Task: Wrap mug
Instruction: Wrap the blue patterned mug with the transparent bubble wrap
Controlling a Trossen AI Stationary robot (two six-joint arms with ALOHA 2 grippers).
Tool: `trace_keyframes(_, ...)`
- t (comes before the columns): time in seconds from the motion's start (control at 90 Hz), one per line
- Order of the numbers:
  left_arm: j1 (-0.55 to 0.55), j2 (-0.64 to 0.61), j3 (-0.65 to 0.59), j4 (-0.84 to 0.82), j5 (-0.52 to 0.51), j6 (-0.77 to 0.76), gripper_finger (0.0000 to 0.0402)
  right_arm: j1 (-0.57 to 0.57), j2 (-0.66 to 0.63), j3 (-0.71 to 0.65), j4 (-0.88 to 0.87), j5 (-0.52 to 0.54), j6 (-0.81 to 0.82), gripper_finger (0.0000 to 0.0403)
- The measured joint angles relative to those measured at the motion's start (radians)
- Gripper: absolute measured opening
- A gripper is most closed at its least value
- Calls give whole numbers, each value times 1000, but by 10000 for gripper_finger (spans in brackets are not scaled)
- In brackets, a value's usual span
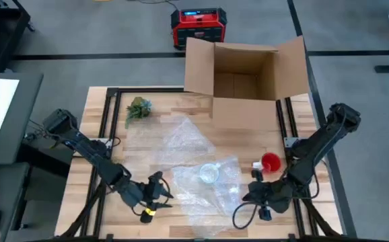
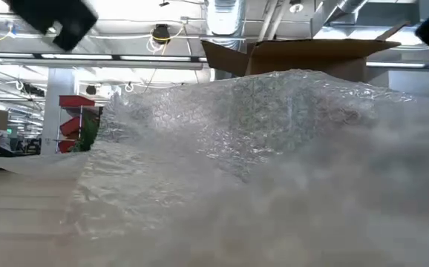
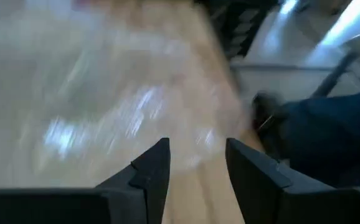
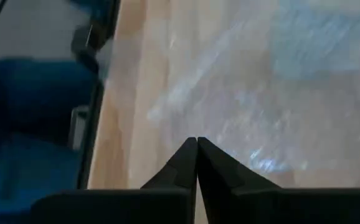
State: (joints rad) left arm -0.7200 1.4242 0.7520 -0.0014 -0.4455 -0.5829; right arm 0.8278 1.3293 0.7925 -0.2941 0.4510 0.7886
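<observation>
High view: no legible writing; left jaws (image 1: 159, 194) parted, right jaws (image 1: 248, 196) clenched, empty.

Two dark, near-black jointed arms, left arm (image 1: 87, 149) at lower left of the high view, right arm (image 1: 315, 148) at lower right. Left gripper (image 1: 159, 195) black with a small yellow mark beside it. Right gripper (image 1: 250, 196) black, with a dark cable loop beneath. Wrist views: angular matte-black fingers (image 3: 149, 171).
</observation>
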Motion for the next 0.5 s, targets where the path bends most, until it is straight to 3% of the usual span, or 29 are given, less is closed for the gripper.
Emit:
trace_keyframes(0.089,1,0,-23,-89,-13,-156,136,-37,0,0,-58,-4,95,2)
trace_keyframes(0.167,2,0,-56,-73,-13,-221,136,-73,0,-5,-135,-23,144,15)
trace_keyframes(0.322,5,0,-146,109,-36,-234,136,-147,0,-57,-148,-57,172,77)
trace_keyframes(0.5,26,0,-259,374,-68,-232,136,-204,0,-144,6,-112,116,166)
